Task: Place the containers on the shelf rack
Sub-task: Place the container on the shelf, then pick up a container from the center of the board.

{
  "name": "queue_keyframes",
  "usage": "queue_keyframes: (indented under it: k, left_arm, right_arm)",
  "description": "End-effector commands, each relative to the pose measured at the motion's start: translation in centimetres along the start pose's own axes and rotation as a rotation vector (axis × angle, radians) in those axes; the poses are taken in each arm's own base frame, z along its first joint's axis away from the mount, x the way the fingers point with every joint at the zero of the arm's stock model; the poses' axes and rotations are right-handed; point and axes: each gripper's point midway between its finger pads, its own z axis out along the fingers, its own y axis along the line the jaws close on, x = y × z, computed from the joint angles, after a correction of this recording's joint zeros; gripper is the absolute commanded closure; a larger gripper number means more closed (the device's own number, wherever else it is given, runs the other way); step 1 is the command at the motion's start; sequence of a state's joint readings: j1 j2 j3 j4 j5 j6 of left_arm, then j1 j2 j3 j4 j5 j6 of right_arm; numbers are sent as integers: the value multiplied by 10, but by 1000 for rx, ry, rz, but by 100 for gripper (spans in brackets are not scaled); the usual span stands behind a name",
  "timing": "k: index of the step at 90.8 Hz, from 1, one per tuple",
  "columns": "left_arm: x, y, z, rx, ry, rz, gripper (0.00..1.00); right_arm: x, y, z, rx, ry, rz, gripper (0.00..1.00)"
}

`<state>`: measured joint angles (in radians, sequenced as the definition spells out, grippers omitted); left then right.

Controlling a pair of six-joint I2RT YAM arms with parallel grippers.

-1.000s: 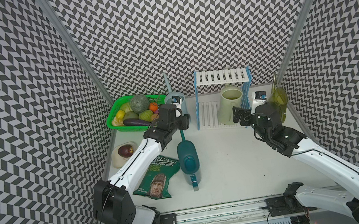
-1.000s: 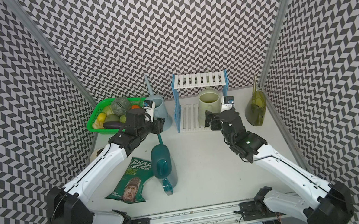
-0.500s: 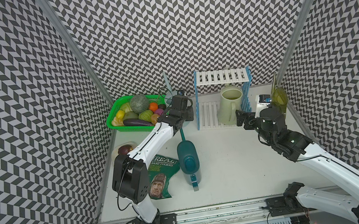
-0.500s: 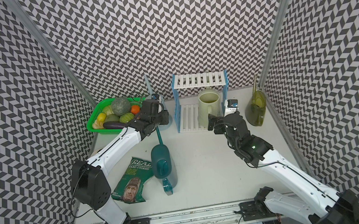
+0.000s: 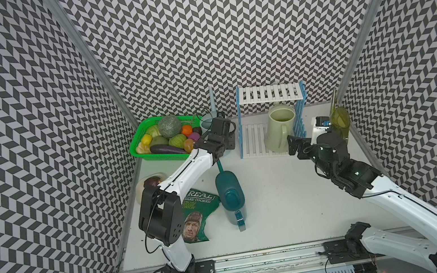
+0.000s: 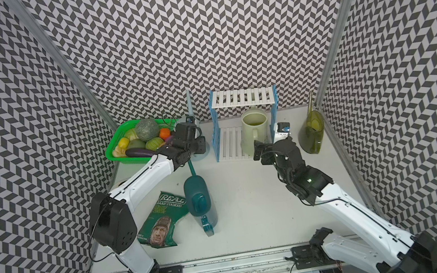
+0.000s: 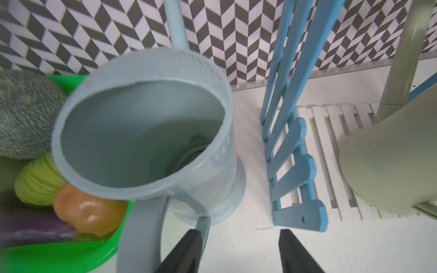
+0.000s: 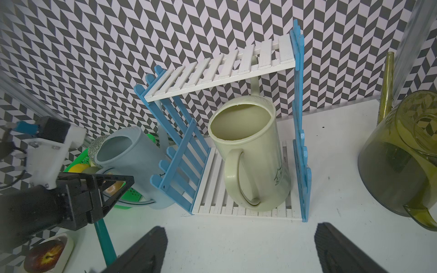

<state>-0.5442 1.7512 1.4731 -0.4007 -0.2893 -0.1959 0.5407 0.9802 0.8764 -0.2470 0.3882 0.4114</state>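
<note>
1. Status: one of four containers is on the shelf rack (image 5: 270,95). The cream can (image 5: 279,127) stands upright on the lower shelf, handle toward 6 o'clock. Its spout rises behind the upper shelf, tip hidden.
2. Light blue can (image 7: 142,123) stands on the counter (image 5: 282,207) at 9 o'clock of the rack, just beside the side frame and next to the green basket (image 5: 139,152).
3. Left end effector (image 7: 238,236) is at that can's handle, fingers (image 7: 186,248) about half apart with nothing between them. Judged: lining up a handle grasp. Whether a finger touches the handle, I cannot tell.
4. Right end effector (image 8: 241,229) is wide open and empty, facing the rack from 6 o'clock, clear of the cream can.
5. Dark teal can (image 5: 231,197) stands upright at 7 o'clock; its spout end goes under the left arm. Olive can (image 5: 339,121) stands upright at 3 o'clock.
6. In both top views the left wrist covers most of the light blue can.
</note>
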Motion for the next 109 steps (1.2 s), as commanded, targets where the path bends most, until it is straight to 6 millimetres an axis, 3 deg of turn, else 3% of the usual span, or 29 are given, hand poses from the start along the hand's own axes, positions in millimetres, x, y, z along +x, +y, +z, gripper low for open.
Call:
queue_keyframes:
  k: [1, 18, 30, 53, 82, 109]
  left_arm:
    - [-39, 5, -29, -31, -130, 41, 35]
    - [-45, 30, -43, -99, -164, 46, 25]
    - [-30, 36, -35, -90, -108, 50, 23]
    - [-9, 49, -10, -47, -7, 6, 30]
    - [4, 48, 17, -13, 75, -6, 34]
    - [0, 56, 30, -34, 66, -16, 49]
  right_arm:
    - [-3, 2, -2, -18, -21, 15, 0]
    - [-5, 1, -5, -21, -25, 15, 0]
    - [-5, 2, -6, -29, -25, 19, 0]
    - [-2, 3, -7, -36, -19, 22, 0]
    - [1, 1, -7, -35, -13, 26, 0]
    - [6, 0, -6, -37, -6, 29, 0]
